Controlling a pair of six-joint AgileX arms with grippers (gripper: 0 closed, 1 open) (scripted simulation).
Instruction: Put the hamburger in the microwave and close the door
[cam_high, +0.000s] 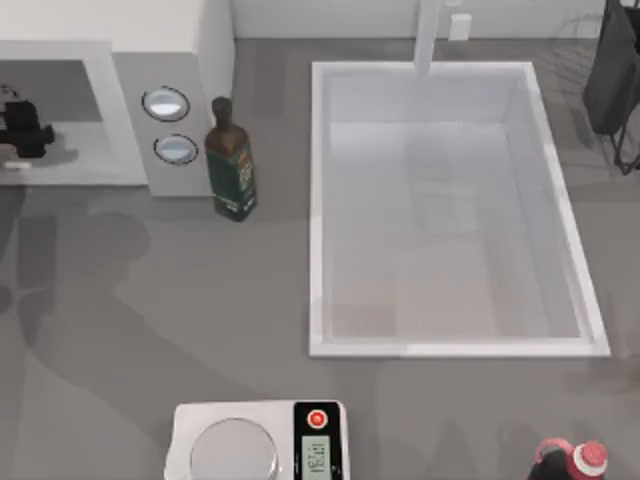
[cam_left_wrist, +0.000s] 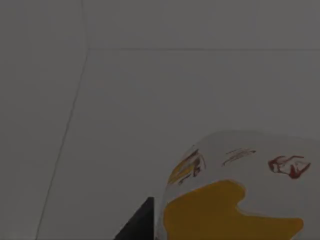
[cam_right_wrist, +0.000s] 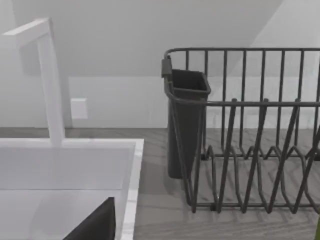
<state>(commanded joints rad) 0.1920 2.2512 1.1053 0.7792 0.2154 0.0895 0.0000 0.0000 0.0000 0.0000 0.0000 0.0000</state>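
The white microwave (cam_high: 170, 60) stands at the table's back left, its grey cavity facing me and two silvery knobs (cam_high: 166, 103) on its side panel. My left gripper (cam_high: 22, 130) reaches into that cavity from the left edge. In the left wrist view the hamburger (cam_left_wrist: 235, 200), whitish with a yellow patch, sits right beside a dark fingertip (cam_left_wrist: 140, 225), and the gripper is shut on it in front of the grey cavity wall (cam_left_wrist: 150, 100). The door is out of view. My right wrist camera faces the back right, one finger (cam_right_wrist: 95, 225) showing, the gripper spread wide.
A dark green bottle (cam_high: 231, 160) stands just right of the microwave. A big white sink (cam_high: 318, 200) with a faucet (cam_high: 428, 35) fills the middle and right. A white scale (cam_high: 260, 445) and a red bottle (cam_high: 570, 462) sit at the front edge. A dark dish rack (cam_right_wrist: 250, 140) is at the back right.
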